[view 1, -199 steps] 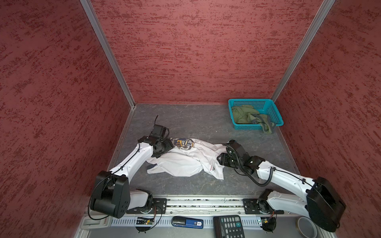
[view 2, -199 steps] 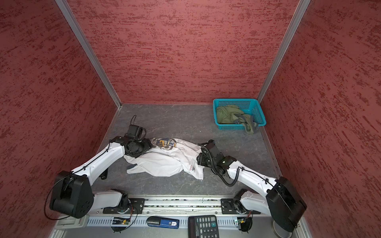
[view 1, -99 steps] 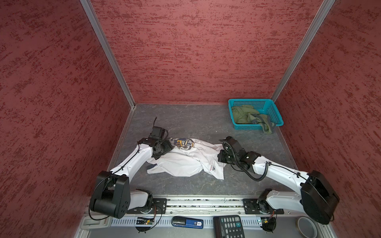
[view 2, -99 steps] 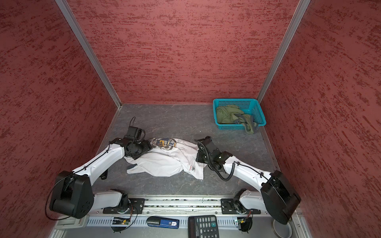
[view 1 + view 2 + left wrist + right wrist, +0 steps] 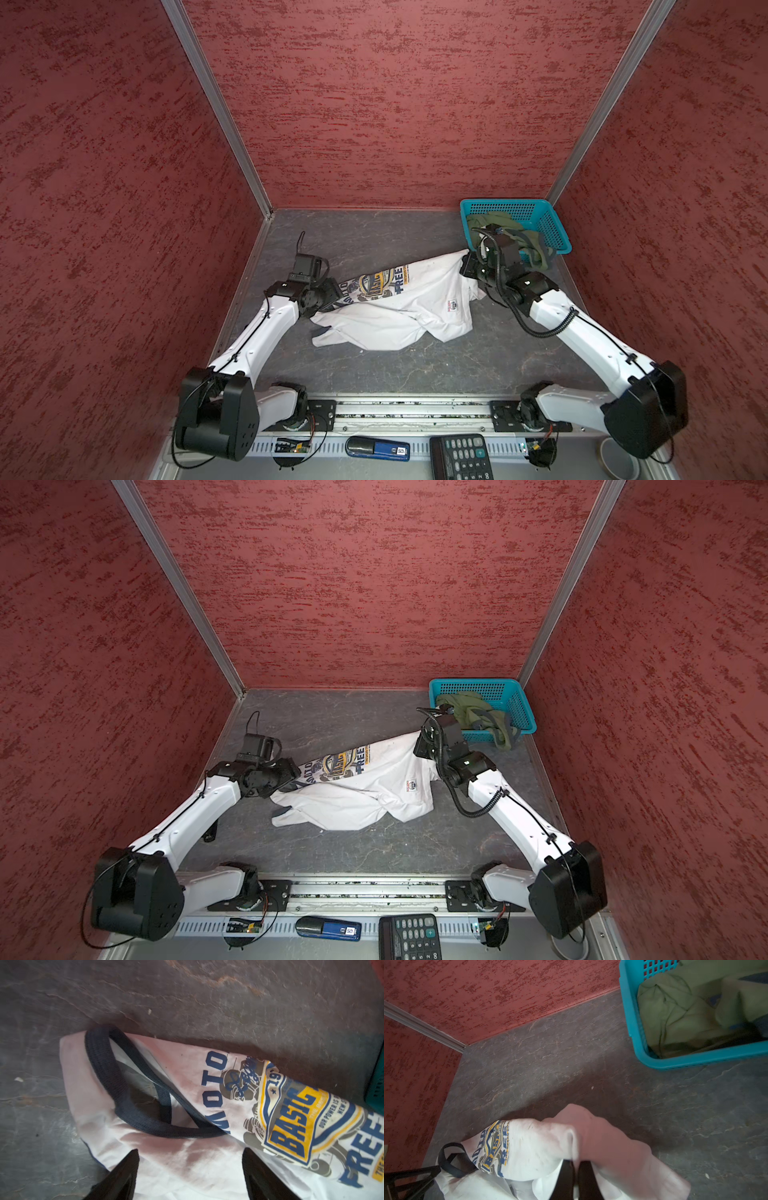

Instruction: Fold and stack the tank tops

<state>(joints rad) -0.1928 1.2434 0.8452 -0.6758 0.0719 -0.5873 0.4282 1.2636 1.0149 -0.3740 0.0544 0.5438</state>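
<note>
Grey floor [image 5: 374, 237]: crumpled white tank top [image 5: 399, 316], navy trim [image 5: 108, 1076], blue-yellow print [image 5: 291, 1115].

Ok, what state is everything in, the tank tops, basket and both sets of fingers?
White tank top: unfolded, crumpled on the table, one end pinched up.
Green tank top: bunched in the basket, part hanging over its rim.
Basket: upright, holding the green tank top.
Left fingers: open, over the white tank top's neck end.
Right fingers: shut on the white tank top.
</note>
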